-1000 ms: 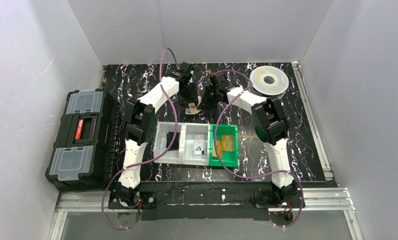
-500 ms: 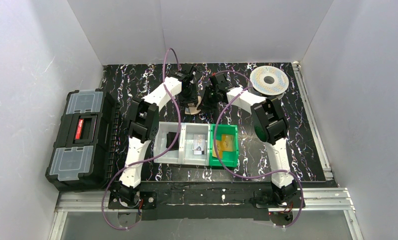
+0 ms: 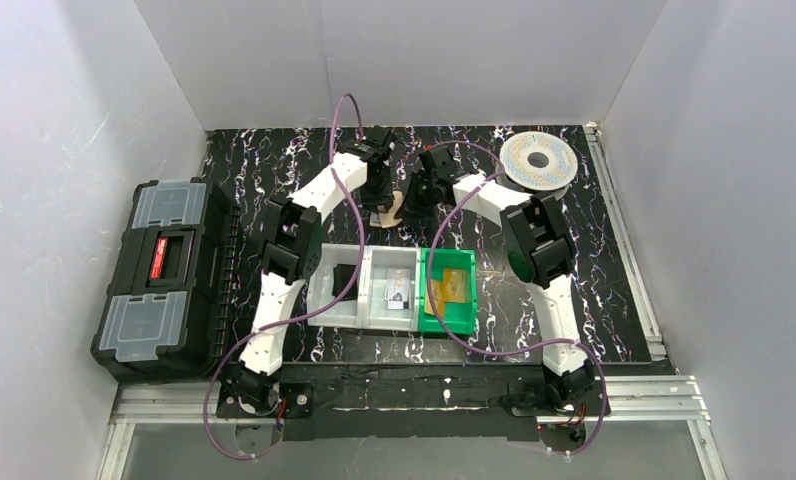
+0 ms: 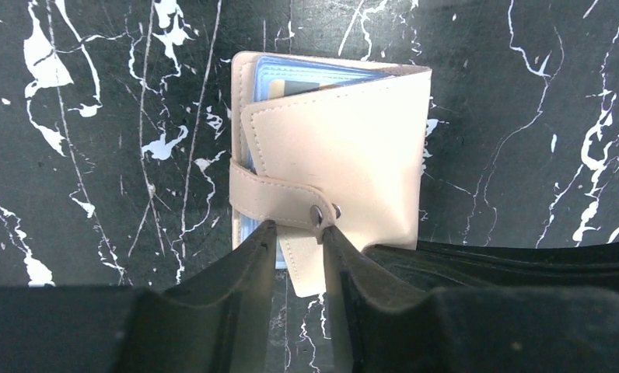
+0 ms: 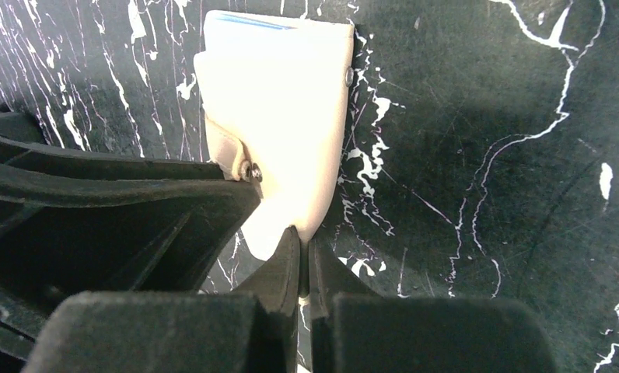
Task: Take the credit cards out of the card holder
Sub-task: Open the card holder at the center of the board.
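Note:
The tan card holder [image 4: 345, 132] lies folded on the black marbled table, its snap strap [image 4: 271, 198] wrapped across the front. Pale blue credit cards [image 4: 291, 78] peek out of its top edge, and a blue sliver of the cards [image 5: 248, 21] also shows in the right wrist view. My left gripper [image 4: 297, 227] has its fingers [image 4: 244, 268] narrowly apart, pressed on both sides of the strap's tab beside the snap. My right gripper [image 5: 301, 233] is shut on the near corner of the card holder [image 5: 283, 116]. From above, both grippers meet at the card holder [image 3: 392, 210] at the table's far middle.
A clear compartment tray [image 3: 326, 262] sits between the arms, with a card [image 3: 399, 290] in its middle section. A green bin [image 3: 452, 322] holding yellow-gold pieces [image 3: 454, 287] adjoins it. A black toolbox [image 3: 159, 280] stands at the left and a filament spool [image 3: 538, 160] at the far right.
My left arm has swung a little to the right onto the card holder, and its jaws have narrowed around the strap tab. The right gripper has stayed put.

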Controlling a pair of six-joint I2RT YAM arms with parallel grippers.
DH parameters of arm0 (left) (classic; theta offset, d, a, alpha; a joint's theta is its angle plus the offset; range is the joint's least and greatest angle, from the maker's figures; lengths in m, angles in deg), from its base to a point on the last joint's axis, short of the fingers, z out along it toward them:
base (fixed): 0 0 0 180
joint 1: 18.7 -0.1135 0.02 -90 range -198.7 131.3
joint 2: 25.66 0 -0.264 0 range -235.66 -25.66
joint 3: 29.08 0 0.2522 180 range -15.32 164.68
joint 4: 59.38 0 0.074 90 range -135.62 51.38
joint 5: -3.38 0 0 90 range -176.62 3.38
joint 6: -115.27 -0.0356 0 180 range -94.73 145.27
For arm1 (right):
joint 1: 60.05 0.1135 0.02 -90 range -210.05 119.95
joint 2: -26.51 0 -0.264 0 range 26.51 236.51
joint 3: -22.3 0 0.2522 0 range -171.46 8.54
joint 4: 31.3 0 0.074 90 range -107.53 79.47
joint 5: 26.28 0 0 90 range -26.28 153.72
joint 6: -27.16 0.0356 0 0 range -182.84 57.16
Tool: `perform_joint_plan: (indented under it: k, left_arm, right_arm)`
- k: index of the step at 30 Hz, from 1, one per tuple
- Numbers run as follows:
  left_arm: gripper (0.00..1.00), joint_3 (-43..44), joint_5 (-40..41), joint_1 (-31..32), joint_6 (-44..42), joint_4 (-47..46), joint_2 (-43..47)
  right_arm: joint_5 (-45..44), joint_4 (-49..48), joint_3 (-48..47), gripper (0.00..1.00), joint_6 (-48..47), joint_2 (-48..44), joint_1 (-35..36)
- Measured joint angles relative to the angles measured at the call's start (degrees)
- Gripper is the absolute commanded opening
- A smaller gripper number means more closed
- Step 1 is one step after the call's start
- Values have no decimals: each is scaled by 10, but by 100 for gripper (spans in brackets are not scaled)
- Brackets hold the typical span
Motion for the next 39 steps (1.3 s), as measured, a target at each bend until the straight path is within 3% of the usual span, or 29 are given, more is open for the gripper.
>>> perform_joint_plan:
  k: [9, 15, 21, 24, 28, 31, 39]
  left_arm:
    - [0, 17, 36, -1, -24, 1, -7]
    - [0, 19, 42, -2, -35, 0, -9]
    - [0, 12, 58, -2, -47, 0, 2]
    - [0, 1, 64, -3, -50, 3, 20]
    - [0, -7, 68, -5, -54, 5, 54]
    - [0, -8, 71, -5, -54, 5, 72]
    - [0, -11, 79, -5, -55, 7, 90]
  right_arm:
    - [0, 5, -5, 1, -7, 4, -1]
    - [2, 9, -11, 1, -12, 6, -1]
    - [4, 40, -41, 8, -20, 15, -1]
    - [5, 59, -59, 18, -26, 18, -3]
    - [7, 76, -79, 47, -29, 19, -5]
    - [12, 81, -83, 59, -34, 19, -7]
    - [0, 116, -83, 68, -42, 13, -8]
